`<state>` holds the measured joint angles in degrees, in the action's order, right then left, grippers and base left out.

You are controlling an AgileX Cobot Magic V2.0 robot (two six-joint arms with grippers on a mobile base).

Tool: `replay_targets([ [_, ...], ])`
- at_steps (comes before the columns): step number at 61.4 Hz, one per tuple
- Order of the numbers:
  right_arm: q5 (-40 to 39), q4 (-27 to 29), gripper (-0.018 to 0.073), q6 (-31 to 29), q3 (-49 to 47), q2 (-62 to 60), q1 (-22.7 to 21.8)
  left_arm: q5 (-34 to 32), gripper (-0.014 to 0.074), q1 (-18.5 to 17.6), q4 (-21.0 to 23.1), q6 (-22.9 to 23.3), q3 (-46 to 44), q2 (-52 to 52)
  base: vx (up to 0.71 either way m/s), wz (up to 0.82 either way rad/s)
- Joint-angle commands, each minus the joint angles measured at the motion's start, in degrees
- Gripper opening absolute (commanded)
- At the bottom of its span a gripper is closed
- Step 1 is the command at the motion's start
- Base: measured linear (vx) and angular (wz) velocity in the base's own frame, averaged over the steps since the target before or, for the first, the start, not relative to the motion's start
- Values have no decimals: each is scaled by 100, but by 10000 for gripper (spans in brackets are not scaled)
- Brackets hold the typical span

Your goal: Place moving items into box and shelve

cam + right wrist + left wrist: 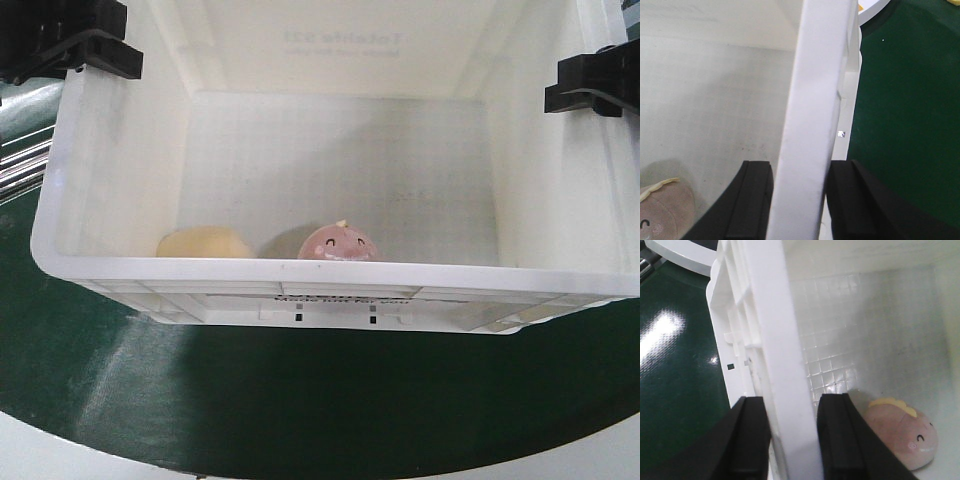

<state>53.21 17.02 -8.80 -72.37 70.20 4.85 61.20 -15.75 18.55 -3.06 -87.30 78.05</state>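
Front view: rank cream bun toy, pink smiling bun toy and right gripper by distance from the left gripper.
From the left gripper, clamped on the white plastic tote:
1. Pale cream-yellow soft bun toy, near-left corner.
2. Pink smiling soft bun toy, near wall, centre.
3. Right gripper, opposite rim.

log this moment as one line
left gripper: shut on white tote rim | right gripper: shut on opposite rim | in tote: cream bun toy, pink smiling bun toy
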Motion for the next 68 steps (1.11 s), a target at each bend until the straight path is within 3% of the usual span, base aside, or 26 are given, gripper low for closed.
replay_targets([
  [1, -643, 605, -6, -110, -229, -217, 30, -642, -6, -86, 833, -108, -244, -280, 0, 0],
  [68, -580, 605, -6, -110, -229, -217, 30, -642, -6, -86, 833, -108, -244, -280, -3, 1],
])
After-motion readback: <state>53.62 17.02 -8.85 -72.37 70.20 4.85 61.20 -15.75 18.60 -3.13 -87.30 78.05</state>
